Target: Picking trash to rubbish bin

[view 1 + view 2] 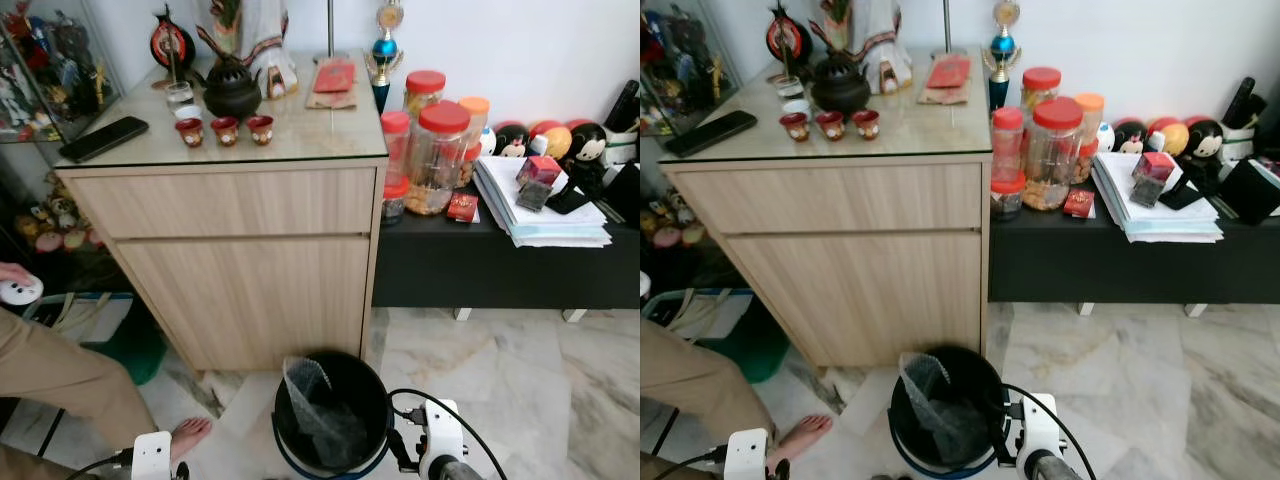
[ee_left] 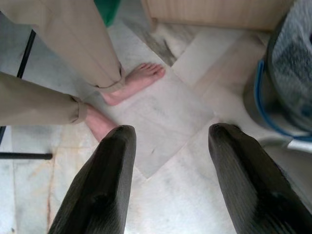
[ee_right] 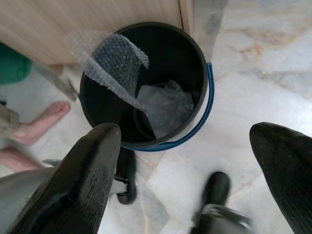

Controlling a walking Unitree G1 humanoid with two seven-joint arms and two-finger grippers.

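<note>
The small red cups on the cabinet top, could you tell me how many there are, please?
3, in a row in front of the dark teapot: left cup, middle cup, right cup. None looks hidden.

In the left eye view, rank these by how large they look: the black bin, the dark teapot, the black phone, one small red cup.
1. Black round rubbish bin with blue handle, though it sits nearest the camera.
2. Dark round teapot.
3. Flat black phone, close to the teapot in apparent size.
4. Small red cup.

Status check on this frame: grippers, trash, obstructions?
Both grippers open, empty: left gripper over floor, right gripper above black bin. Bubble wrap in bin. Person's bare feet close by.
</note>
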